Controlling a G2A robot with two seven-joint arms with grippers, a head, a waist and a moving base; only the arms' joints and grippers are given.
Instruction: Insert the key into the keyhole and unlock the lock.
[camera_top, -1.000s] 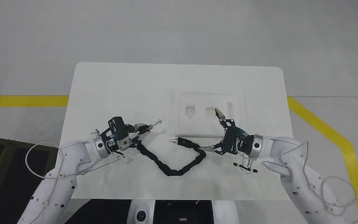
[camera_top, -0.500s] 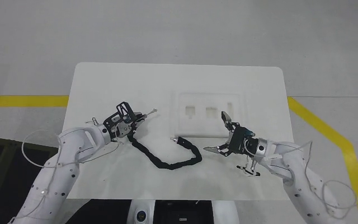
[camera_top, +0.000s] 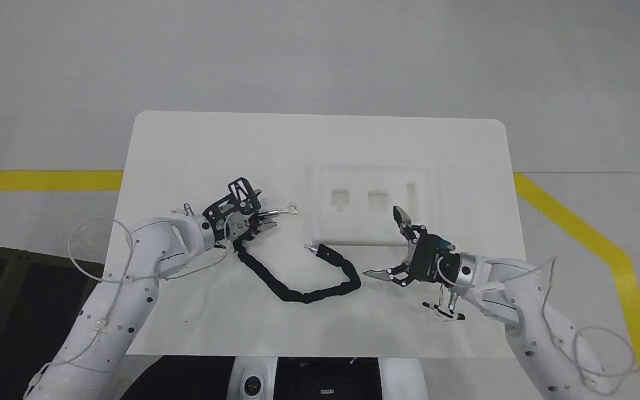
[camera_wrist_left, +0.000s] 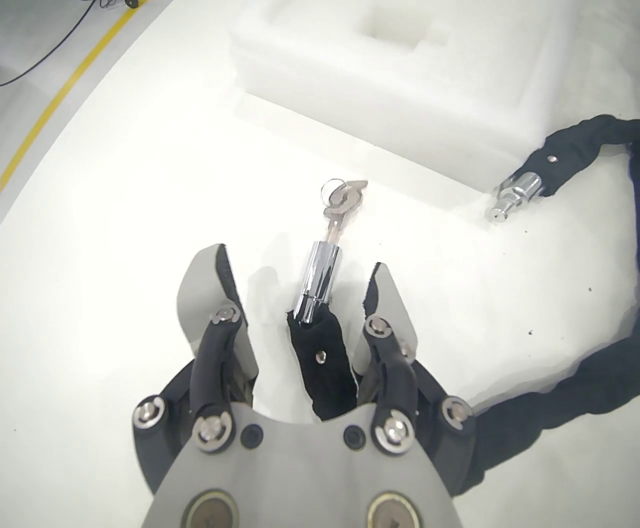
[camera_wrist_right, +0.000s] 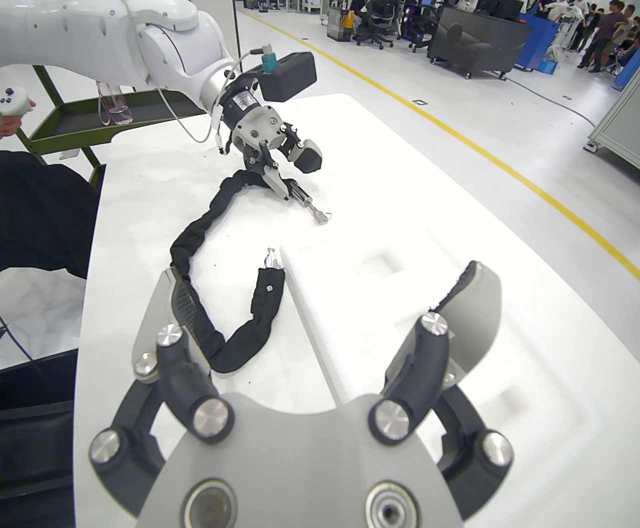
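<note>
As we read it, step in hand: key (camera_wrist_left: 342, 200) sits pushed into the chrome lock cylinder (camera_wrist_left: 317, 280). The pin end (camera_wrist_left: 510, 197) lies out of the cylinder, so we judge the insert done and the lock probably open.
Key spot: low on the table (camera_top: 200, 150), ring end pointing toward the foam tray (camera_top: 375, 175), near its edge but apart from it.
Left gripper (camera_wrist_left: 300, 270): open, one finger each side of the cylinder, gripping nothing. We can't tell whether a pad touches the chain's cloth cover.
Right gripper (camera_wrist_right: 322, 277): spread wide, empty, hovering by the tray's front edge, near the bend of the chain (camera_top: 300, 290).
Chain: black-sleeved, curving over the table from the cylinder to the pin end. The pin end is just beside the tray edge, well apart from the cylinder.
Next move, our call: if the unlock counts as done, both arms only need to clear off. If not, we want the left claw to close on the cylinder to steady it, and the right to pinch the key head and twist.
Watch: small flat key head close to the table, so a fine pinch is needed. An unheld cylinder would likely roll with the twist.
</note>
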